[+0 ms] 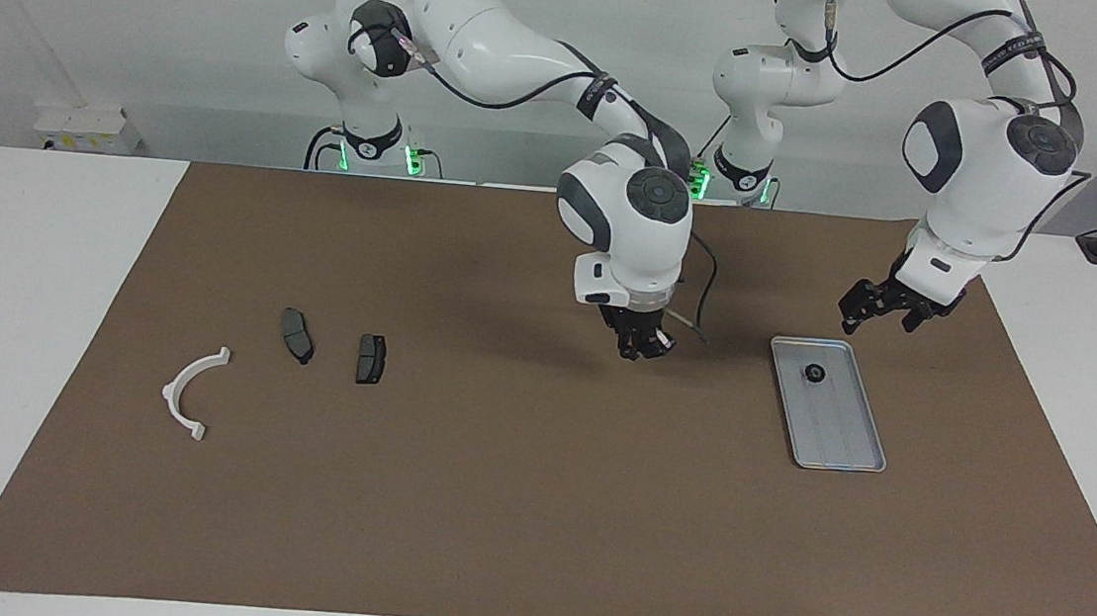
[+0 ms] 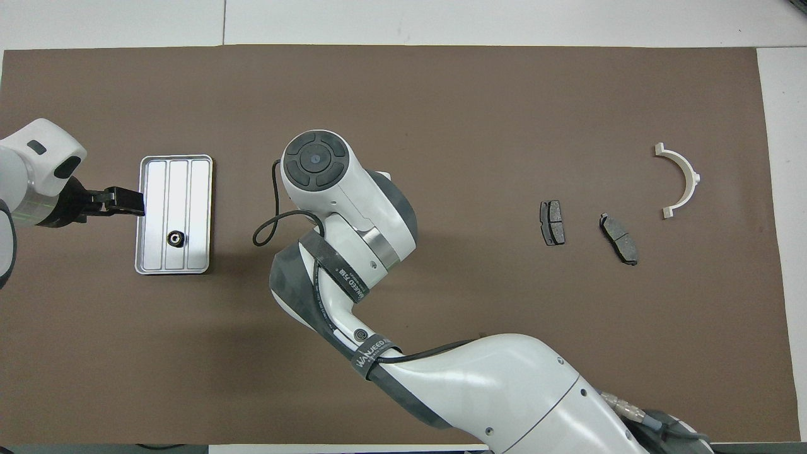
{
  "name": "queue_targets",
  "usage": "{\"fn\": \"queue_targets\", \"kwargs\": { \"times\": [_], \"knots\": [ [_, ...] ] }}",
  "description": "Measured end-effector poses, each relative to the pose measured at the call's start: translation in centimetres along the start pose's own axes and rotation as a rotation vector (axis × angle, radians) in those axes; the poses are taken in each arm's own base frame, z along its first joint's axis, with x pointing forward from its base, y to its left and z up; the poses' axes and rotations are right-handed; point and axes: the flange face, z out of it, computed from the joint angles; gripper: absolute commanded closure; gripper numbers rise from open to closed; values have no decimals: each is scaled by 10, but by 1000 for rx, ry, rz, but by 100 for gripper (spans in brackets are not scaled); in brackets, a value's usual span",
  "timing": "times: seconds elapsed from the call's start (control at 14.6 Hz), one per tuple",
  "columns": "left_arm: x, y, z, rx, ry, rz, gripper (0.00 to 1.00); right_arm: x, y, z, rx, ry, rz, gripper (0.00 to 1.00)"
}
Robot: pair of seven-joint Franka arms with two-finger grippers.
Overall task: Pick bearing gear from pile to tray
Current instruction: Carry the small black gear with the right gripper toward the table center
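Note:
The silver tray (image 1: 845, 438) lies on the brown mat toward the left arm's end; it also shows in the overhead view (image 2: 189, 183). A small black bearing gear (image 1: 814, 373) lies in the tray's end nearer to the robots, also seen from overhead (image 2: 176, 238). My left gripper (image 1: 880, 315) is open and empty, raised over the tray's edge on the left arm's side (image 2: 126, 202). My right gripper (image 1: 643, 344) hangs over the middle of the mat; its own wrist hides it from overhead. The pile toward the right arm's end holds a white half-ring (image 1: 175, 383) and two brake pads (image 1: 297, 336) (image 1: 370, 359).
From overhead the half-ring (image 2: 692, 176) and the two brake pads (image 2: 552, 222) (image 2: 619, 238) lie apart from each other. The brown mat (image 1: 492, 502) covers most of the white table. The right arm's forearm stretches across the mat's near middle.

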Motion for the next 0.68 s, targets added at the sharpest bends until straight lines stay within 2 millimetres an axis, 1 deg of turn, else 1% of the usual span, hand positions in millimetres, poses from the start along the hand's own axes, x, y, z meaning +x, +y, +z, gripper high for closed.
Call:
{"fn": "queue_targets", "kwargs": {
  "times": [0.14,0.21,0.27,0.55,0.62,0.68],
  "knots": [
    [0,0,-1,0,2,0,0,2,-1,11,-2,1,4,100],
    [2,0,-6,0,9,-2,0,2,-2,15,0,2,5,100],
    [3,-1,-17,0,12,-3,0,2,-3,21,-1,2,4,100],
    [6,0,-85,1,2,-3,0,0,-5,49,-6,3,1,100],
    [6,1,-94,1,3,-1,0,1,-5,55,-10,4,2,100],
    [6,3,-97,1,6,2,0,2,-6,58,-10,5,3,100]
  ]
}}
